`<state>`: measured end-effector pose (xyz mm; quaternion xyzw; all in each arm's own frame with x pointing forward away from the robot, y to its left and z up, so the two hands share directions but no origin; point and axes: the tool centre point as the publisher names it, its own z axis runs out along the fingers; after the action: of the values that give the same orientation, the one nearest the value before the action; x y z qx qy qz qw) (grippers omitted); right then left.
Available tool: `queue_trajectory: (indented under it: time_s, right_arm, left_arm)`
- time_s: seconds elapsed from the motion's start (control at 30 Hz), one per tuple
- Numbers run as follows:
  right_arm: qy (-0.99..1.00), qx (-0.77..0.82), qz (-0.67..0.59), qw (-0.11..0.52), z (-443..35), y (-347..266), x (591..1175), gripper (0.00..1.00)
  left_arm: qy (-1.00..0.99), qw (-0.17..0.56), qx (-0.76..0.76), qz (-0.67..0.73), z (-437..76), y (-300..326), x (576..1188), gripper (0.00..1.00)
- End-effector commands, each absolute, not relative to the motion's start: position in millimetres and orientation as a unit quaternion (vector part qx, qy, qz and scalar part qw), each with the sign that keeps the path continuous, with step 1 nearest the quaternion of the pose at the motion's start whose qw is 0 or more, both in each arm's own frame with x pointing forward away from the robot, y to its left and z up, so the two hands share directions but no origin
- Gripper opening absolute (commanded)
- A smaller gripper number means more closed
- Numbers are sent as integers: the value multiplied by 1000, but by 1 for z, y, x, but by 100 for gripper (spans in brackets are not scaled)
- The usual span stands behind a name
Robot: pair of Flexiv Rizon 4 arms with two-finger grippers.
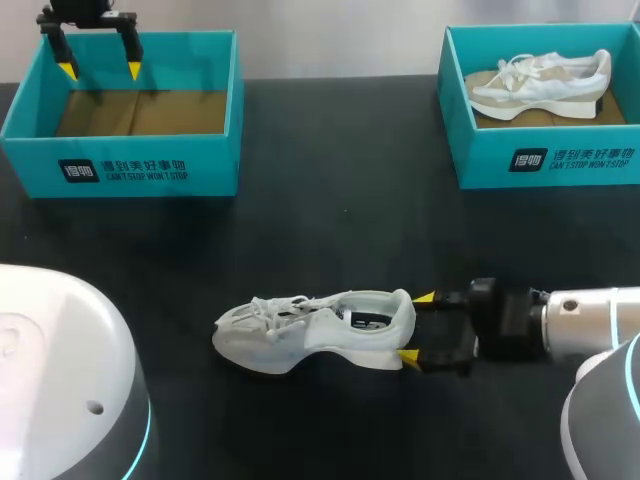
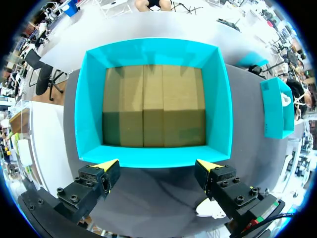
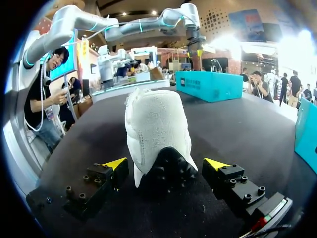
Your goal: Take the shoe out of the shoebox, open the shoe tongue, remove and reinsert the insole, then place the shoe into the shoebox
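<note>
Now R gripper (image 1: 417,326) straddles shoe (image 1: 300,335) heel, fingers released; close squarely w/o tipping it. L gripper (image 1: 100,70) hangs spread over box (image 1: 120,170).

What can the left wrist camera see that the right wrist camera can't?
Only the left wrist view looks down into the teal cardboard shoebox, showing its bare brown floor, with the left end effector open over its near wall. Only the right wrist view shows, close up, the heel and black sole of the white knit shoe between the open fingers of the right end effector. Both show that shoebox and the black table.
</note>
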<state>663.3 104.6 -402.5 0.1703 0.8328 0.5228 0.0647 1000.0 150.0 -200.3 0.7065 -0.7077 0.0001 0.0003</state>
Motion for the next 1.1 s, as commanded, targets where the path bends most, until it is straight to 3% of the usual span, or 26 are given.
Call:
queue_trajectory:
  time_s: [0.03,1.1]
  right_arm:
    - [837,171,517,60,-407,115,670,100]
    - [821,154,548,35,-417,150,667,100]
  left_arm:
    - [-707,0,707,0,-200,150,1000,100]
    - [-707,0,707,0,-200,150,1000,100]
